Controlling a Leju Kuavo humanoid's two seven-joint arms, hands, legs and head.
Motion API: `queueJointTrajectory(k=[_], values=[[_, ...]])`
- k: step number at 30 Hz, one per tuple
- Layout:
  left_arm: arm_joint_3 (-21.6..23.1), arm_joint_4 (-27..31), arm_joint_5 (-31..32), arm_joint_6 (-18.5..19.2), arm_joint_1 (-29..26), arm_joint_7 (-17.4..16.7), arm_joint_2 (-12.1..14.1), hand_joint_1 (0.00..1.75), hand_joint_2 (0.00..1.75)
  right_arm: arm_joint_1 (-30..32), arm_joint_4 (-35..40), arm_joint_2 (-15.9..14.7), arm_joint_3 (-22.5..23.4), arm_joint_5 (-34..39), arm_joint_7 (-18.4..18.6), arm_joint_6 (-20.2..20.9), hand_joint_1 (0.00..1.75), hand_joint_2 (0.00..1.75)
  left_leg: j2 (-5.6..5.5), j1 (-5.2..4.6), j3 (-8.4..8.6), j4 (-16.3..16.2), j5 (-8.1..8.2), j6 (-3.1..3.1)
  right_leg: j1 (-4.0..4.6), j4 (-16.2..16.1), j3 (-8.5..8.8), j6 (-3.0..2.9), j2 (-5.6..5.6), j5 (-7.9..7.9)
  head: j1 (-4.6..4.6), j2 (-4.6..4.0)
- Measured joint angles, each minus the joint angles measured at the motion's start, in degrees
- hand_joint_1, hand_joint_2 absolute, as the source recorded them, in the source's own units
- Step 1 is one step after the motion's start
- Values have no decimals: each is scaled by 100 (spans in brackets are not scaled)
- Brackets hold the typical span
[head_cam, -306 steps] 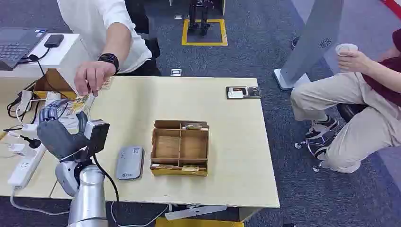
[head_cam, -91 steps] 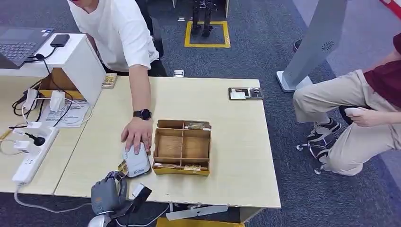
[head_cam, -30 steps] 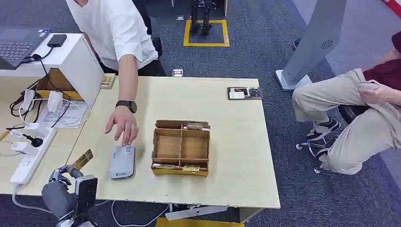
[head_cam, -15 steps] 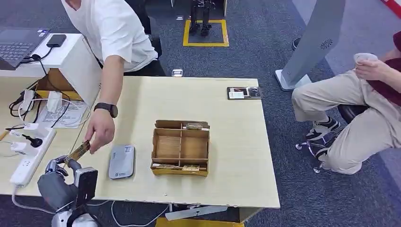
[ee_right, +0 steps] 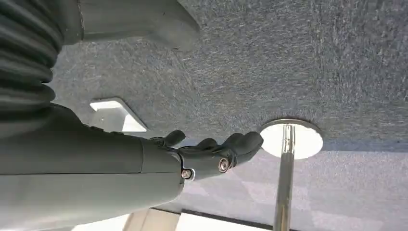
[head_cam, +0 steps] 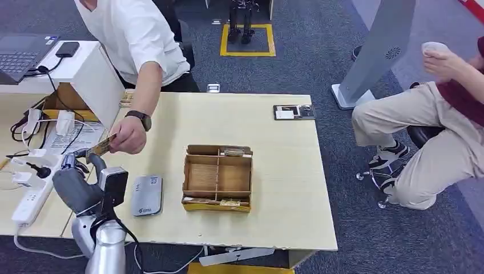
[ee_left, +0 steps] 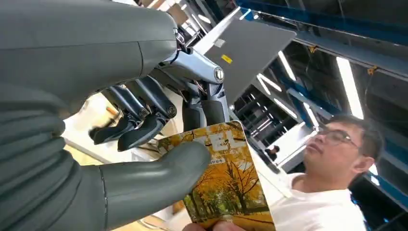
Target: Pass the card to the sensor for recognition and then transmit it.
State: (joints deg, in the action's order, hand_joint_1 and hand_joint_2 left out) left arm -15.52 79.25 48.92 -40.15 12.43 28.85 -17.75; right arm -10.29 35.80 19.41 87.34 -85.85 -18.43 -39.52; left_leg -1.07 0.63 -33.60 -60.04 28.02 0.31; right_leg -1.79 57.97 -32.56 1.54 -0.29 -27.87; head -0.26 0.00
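Observation:
A card (head_cam: 101,146) with a yellow autumn-tree picture (ee_left: 226,185) is pinched between the thumb and fingers of my left hand (head_cam: 77,181) (ee_left: 120,144), raised over the table's left side. A person's hand (head_cam: 128,138) in a wristwatch holds the card's other end; a fingertip (ee_left: 216,226) shows at its edge. The grey sensor pad (head_cam: 146,195) lies flat on the table, to the right of my left hand and apart from it. My right hand (ee_right: 202,156) hangs over the carpet, fingers loosely extended and holding nothing.
A wooden compartment box (head_cam: 217,178) stands right of the sensor. A power strip (head_cam: 34,188) with cables lies at the left, a white stand (head_cam: 85,68) and laptop (head_cam: 20,54) behind. A black tray (head_cam: 293,112) sits at the far right edge. A seated person (head_cam: 434,114) is beside the table.
My left hand has risen and moved away from the table's front edge with the card. The person's hand left the sensor, took the card's free end and moved back with it.

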Motion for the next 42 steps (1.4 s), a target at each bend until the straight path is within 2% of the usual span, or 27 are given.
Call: queueJointTrajectory(k=[6, 7, 13, 14, 16, 17, 18, 27, 42], values=[[26, -304, -22, 0, 336, 48, -81, 175, 175, -9, 13, 0, -66, -2, 9, 0, 0, 175, 13, 0, -1, 0, 3, -1, 0, 1, -6, 0, 16, -1, -2, 0], [33, -369, -37, 0, 385, 44, -90, 124, 175, -15, 26, 0, -81, -13, 42, 0, 0, 175, 13, 0, -2, 0, 4, -1, 0, 1, -8, 0, 17, -1, 0, 0], [74, -585, -188, 0, 628, -11, -166, 124, 175, -25, 151, -4, -151, -15, 105, 0, 0, 175, 15, 0, -3, 1, 4, -1, 0, 1, -11, 0, 21, -1, -2, 0], [74, -612, -192, 0, 656, -13, -175, 51, 175, -26, 160, -4, -160, -20, 105, 0, 0, 175, 15, 0, -3, 1, 4, -1, 0, 1, -11, 0, 21, -1, -2, 0], [79, -647, -192, 0, 685, -13, -186, 37, 175, -26, 181, -4, -179, -22, 105, 0, 0, 175, 15, 0, -2, 1, 4, -1, 0, 1, -10, 0, 21, -1, -2, 0], [79, -658, -205, 0, 689, -13, -186, 23, 175, -24, 194, -4, -192, -22, 105, 0, 0, 175, 15, 0, -3, 1, 4, -1, 0, 1, -10, 0, 21, -1, 0, 0], [79, -671, -219, 0, 696, -4, -190, 0, 175, -23, 205, -4, -199, -24, 107, 0, 0, 175, 16, 0, -3, 1, 4, -1, 0, 1, -10, 0, 21, -1, -2, 0], [79, -789, -317, 0, 797, 79, -225, 0, 175, -22, 278, -18, -361, -68, 234, 0, 0, 175, 16, 0, -3, 1, 4, -1, 0, 1, -10, 0, 21, 0, -2, 0], [79, -887, -640, 0, 823, 310, -229, 0, 175, 91, 383, -72, -990, -125, 573, 0, 0, 175, 16, 0, -3, 1, 4, -1, 0, 1, -9, 0, 20, -1, 0, 0]])
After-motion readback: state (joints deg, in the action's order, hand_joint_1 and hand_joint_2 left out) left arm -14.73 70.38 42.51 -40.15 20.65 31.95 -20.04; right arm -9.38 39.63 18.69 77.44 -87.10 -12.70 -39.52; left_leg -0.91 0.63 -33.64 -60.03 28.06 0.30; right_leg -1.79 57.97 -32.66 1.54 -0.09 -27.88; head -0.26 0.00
